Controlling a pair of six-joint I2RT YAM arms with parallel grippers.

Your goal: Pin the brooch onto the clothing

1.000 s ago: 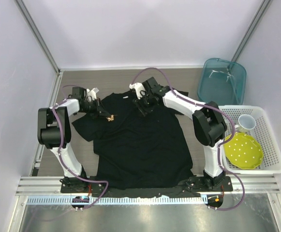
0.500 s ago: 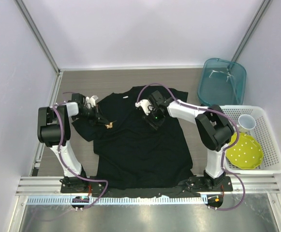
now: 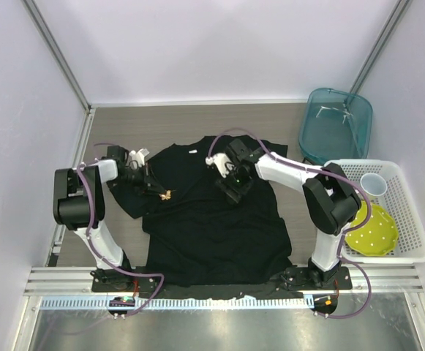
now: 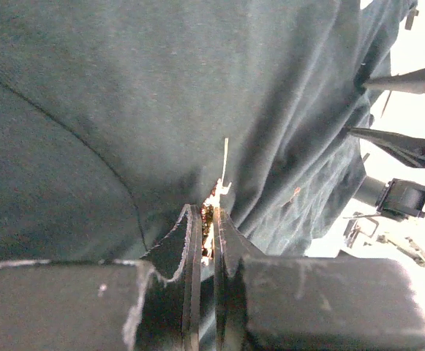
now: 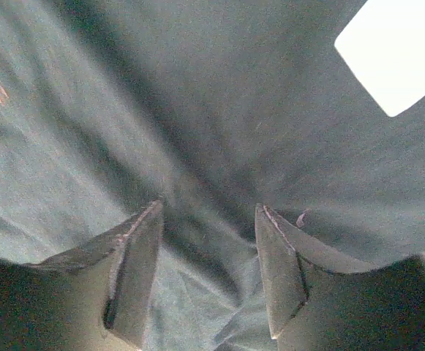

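Observation:
The black T-shirt lies spread on the table, with its small white label near the collar. My left gripper is over the shirt's left shoulder and is shut on the golden-orange brooch. In the left wrist view the brooch is pinched edge-on between the jaws of the left gripper. Its thin pin points at the shirt cloth. My right gripper is on the chest. In the right wrist view the right gripper is open, with a raised fold of shirt between its fingers.
A teal bin stands at the back right. A white basket at the right holds a yellow-green dotted plate and a white cup. A bright white patch shows in the right wrist view; I cannot tell what it is.
My right gripper moved from the collar down onto the chest. My left gripper moved the brooch slightly nearer along the shirt's left shoulder.

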